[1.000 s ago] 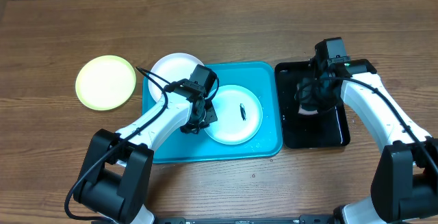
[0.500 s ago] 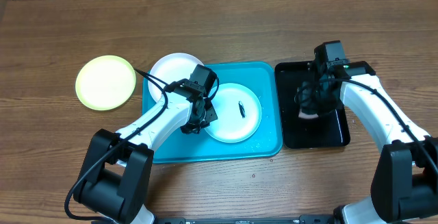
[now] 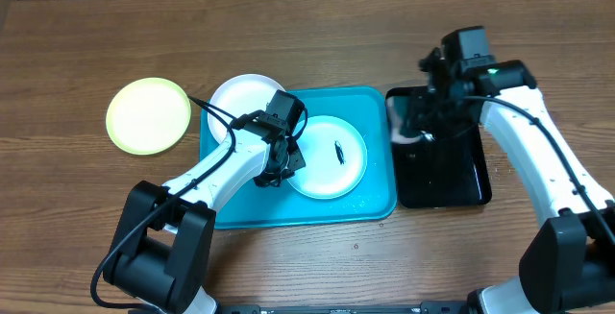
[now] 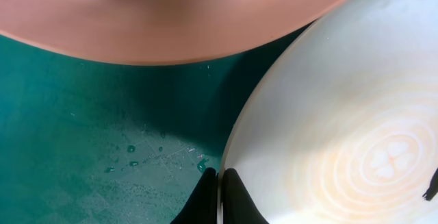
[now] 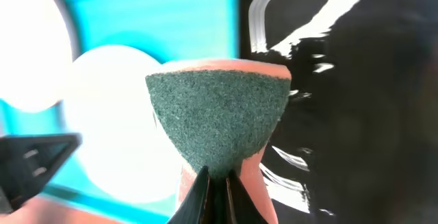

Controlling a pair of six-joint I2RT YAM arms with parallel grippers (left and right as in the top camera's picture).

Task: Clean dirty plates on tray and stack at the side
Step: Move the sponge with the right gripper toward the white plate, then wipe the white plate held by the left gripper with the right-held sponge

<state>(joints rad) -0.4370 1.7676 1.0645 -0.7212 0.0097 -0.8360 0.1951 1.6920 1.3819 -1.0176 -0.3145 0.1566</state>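
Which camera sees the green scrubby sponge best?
The right wrist view: the sponge fills the middle of the picture, pinched in the right tool. Overhead barely shows it; the left wrist view shows none of it.

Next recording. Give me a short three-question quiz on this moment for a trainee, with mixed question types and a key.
1. Multiple choice: what does the right gripper hold? A) a plate B) a green-faced sponge C) nothing
2. True or false: the yellow-green plate lies on the table, off the turquoise tray.
3. Fill in: the left gripper has its jaws shut on the rim of the plate in the tray's middle, which bears a dark ____.
Key: 1 B; 2 true; 3 smear.
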